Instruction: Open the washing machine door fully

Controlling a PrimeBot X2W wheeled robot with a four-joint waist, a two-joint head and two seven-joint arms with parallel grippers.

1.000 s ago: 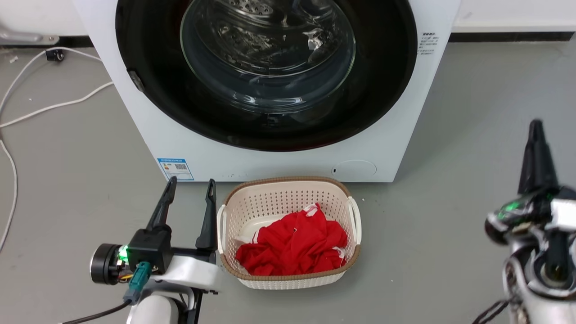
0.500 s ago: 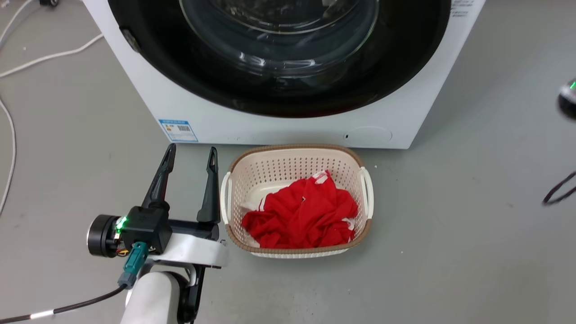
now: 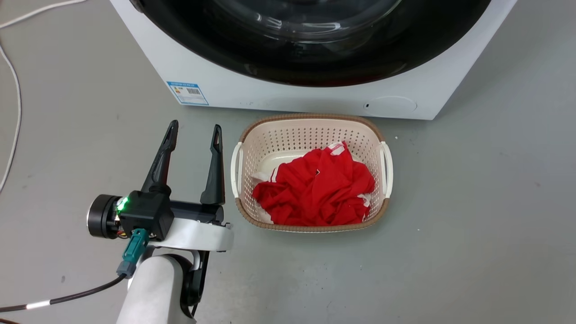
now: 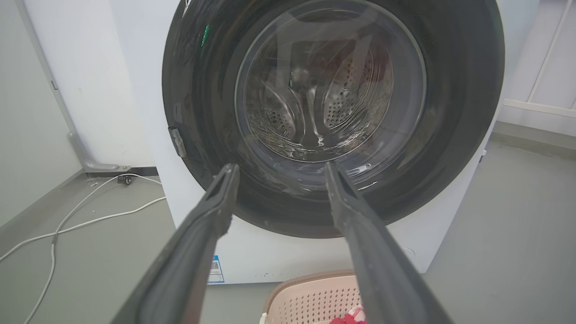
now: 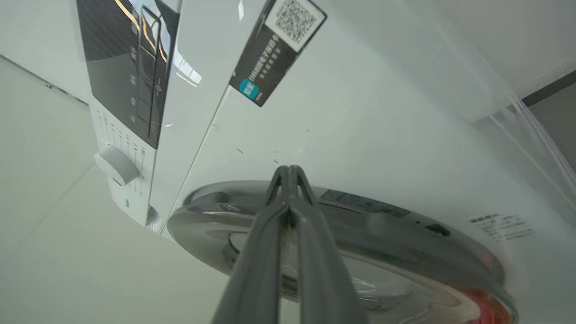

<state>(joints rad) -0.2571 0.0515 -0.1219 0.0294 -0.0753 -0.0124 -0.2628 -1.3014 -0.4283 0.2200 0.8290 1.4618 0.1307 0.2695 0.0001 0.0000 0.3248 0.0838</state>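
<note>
Jaws on my left gripper [image 3: 195,125] stand spread wide with nothing between them, hovering over the grey floor [image 3: 472,202] just left of a perforated cream basket [image 3: 310,122] that holds crumpled red cloth [image 3: 317,189]. On my right gripper [image 5: 289,172] the fingers are pressed together, tips raised against the white washing machine [image 5: 360,126] at the upper rim of the washing machine door [image 5: 382,243]; whether they touch it, I cannot tell.

That door [image 4: 330,112], glossy black around its glass bowl, stands slightly ajar, directly beyond the basket.

As for writing: a blue-edged sticker [image 3: 187,93] sits at the front's lower left corner, print too small to read. Up by the right gripper, a dark label [image 5: 276,49] carries a QR code and a teal dot beside a line of characters I can't make out. Left of it, the black control panel [image 5: 130,63] has a white knob [image 5: 116,165]. Fine grey print [image 5: 500,226] at the far right is blurred. White cables [image 3: 15,90] trail over the floor, far left.
</note>
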